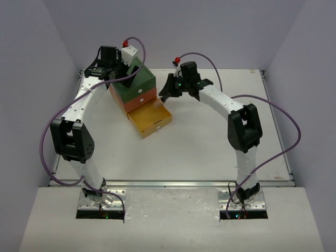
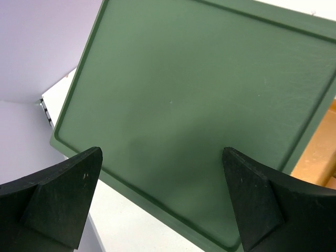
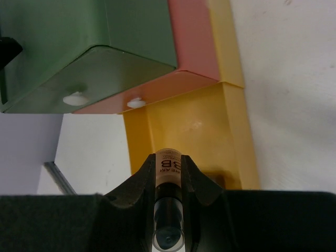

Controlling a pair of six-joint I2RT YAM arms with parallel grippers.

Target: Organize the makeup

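White arms have black joints, purple cables, a black left gripper.

Prob. a robotics lab cell: white table, plain lilac walls (arms bolted on).

Drawer chest: green top, orange mid, yellow bottom drawer; knobs white. Tube tan w/ dark lettering, dark cap. Left gripper & right gripper both black. Arms white w/ black joints; cables purple, red at far ends. Table white, walls pale lilac. Near ledge off-white, scuffed grey.
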